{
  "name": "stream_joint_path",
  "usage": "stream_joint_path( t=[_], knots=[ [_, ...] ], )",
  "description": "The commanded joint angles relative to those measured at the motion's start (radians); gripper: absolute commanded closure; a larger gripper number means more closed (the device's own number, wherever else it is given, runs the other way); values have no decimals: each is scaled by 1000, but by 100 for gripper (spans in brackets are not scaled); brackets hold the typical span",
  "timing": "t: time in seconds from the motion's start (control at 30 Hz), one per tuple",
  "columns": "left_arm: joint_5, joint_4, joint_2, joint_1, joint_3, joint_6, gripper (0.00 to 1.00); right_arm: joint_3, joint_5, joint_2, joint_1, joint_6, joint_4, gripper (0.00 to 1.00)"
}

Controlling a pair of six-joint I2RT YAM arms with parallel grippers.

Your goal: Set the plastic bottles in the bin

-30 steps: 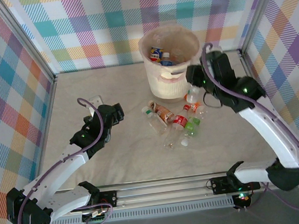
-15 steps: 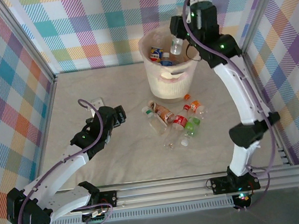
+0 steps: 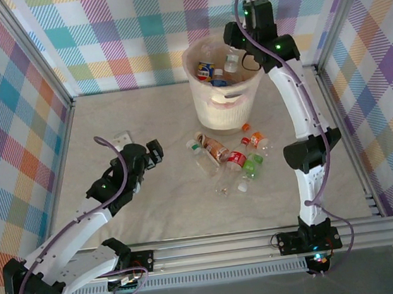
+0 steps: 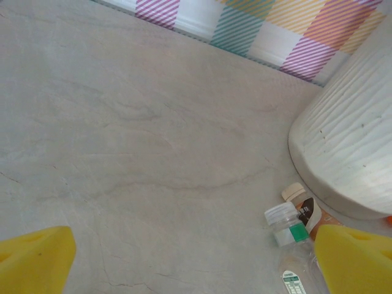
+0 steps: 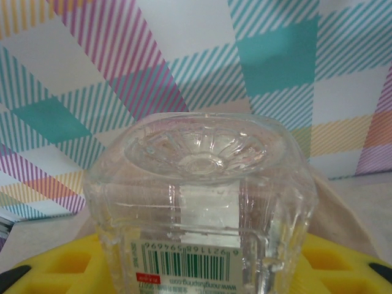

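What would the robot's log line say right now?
right jaws: shut on clear bottle, over bin | left jaws: open, empty, above table | loose bottles: on table near bin

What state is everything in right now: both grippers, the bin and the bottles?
Bin: upright, open top, two bottles showing inside.
Loose bottles: lying clustered on the table in front of the bin.
Right gripper: shut on a clear bottle, held over the bin.
Left gripper: open, holding nothing.
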Motion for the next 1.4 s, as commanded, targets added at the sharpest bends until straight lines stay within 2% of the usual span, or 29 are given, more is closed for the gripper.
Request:
stream_joint_path(
  t=[0.0,0.43,0.93,1.03,1.23,1.37],
  knots=[
    [-30,-31,-17,0,-8,-7,0,19,-27,10,-7,25,-29,56],
    [-45,-46,-23,0,-10,-6,0,-8,-92,67,-17,53,-85,53],
    [-60,-56,-34,0,-16,-7,0,-38,-120,127,-41,77,-115,42],
    [-58,-56,-34,0,-16,-5,0,-39,-128,139,-50,84,-115,37],
    [-63,-62,-37,0,-17,-5,0,-38,-137,145,-66,91,-111,20],
    [-66,-63,-37,1,-18,-4,0,-36,-124,127,-68,73,-99,14]
  ],
)
